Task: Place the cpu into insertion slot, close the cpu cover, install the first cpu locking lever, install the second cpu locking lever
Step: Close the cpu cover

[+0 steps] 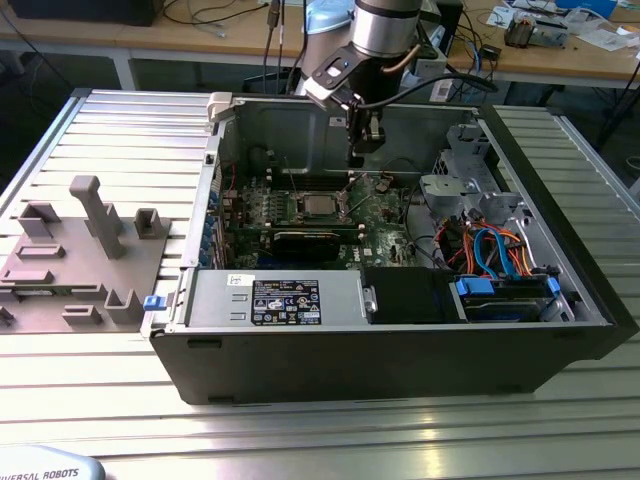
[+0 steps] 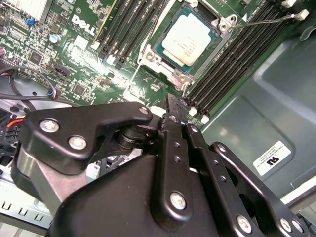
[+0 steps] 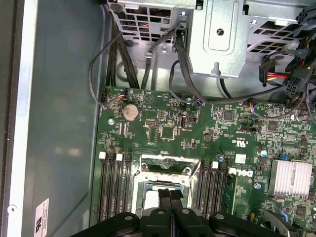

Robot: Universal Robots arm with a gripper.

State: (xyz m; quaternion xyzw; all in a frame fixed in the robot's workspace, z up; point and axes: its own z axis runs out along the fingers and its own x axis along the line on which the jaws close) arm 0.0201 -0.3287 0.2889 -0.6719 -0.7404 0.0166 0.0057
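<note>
The cpu (image 2: 189, 39) lies flat in the insertion slot (image 2: 148, 58), just left of centre in the exterior view, and the cpu cover (image 3: 165, 170) looks to be down around it. So the step in hand is probably a locking lever. One thin wire lever (image 2: 266, 19) stands away from the socket's corner, unlatched as far as I can tell.

To do it well, the tip should meet the wire near its free end and sweep it down and under its hook, clear of the memory slots (image 2: 232, 59) alongside.

The pincer (image 1: 356, 155) hangs over the green board (image 3: 168, 123) inside the open case (image 1: 400, 350) on the surface (image 1: 300, 430). In both wrist views its fingers (image 3: 165, 195) are pressed together with nothing between them, poised above the socket and not touching it.
</note>
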